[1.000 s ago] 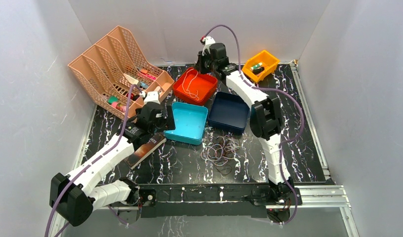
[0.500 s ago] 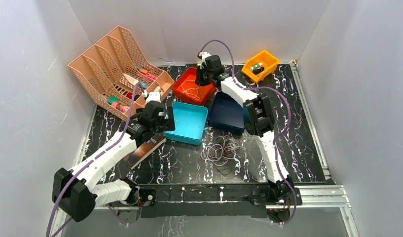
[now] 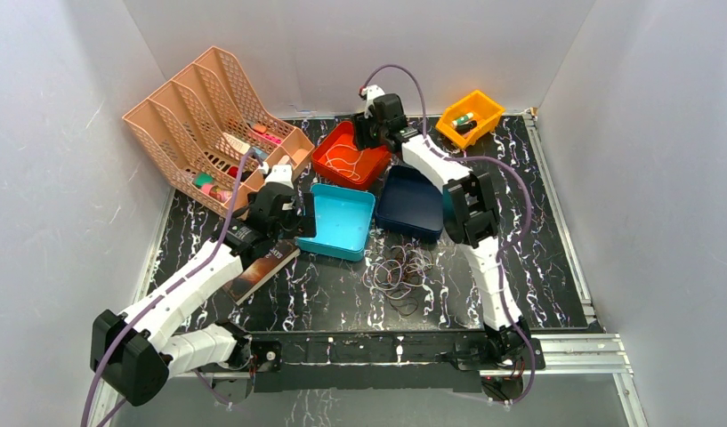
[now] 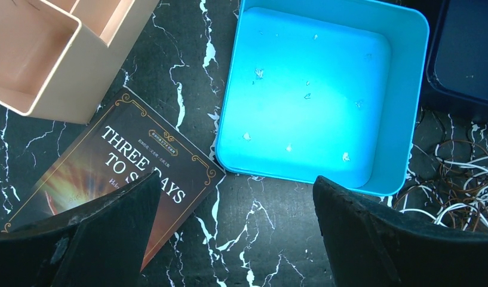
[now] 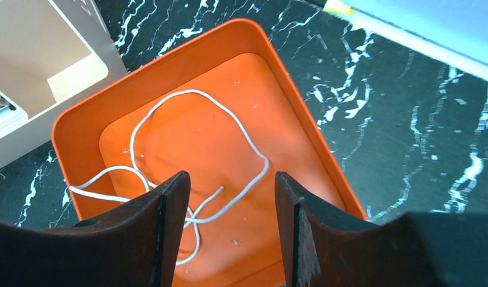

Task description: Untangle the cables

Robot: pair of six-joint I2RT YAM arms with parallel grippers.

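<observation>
A tangle of white, black and reddish-brown cables (image 3: 397, 276) lies on the marbled table in front of the trays; its edge shows in the left wrist view as cables (image 4: 462, 188). One white cable (image 5: 196, 149) lies loose in the red tray (image 3: 375, 158). My right gripper (image 5: 230, 179) hangs open just above that tray with nothing between its fingers, seen from above as the right gripper (image 3: 370, 135). My left gripper (image 4: 236, 179) is open over bare table between the book (image 4: 128, 161) and the cyan tray (image 4: 313, 89), holding nothing.
A navy tray (image 3: 416, 203) sits right of the cyan tray (image 3: 342, 222). A yellow bin (image 3: 471, 116) stands at the back right and a peach file rack (image 3: 208, 124) with small items at the back left. A book (image 3: 262, 271) lies under my left arm.
My right gripper went from shut to open and dropped lower over the red tray, where the white cable now lies free. The left arm has barely shifted.
</observation>
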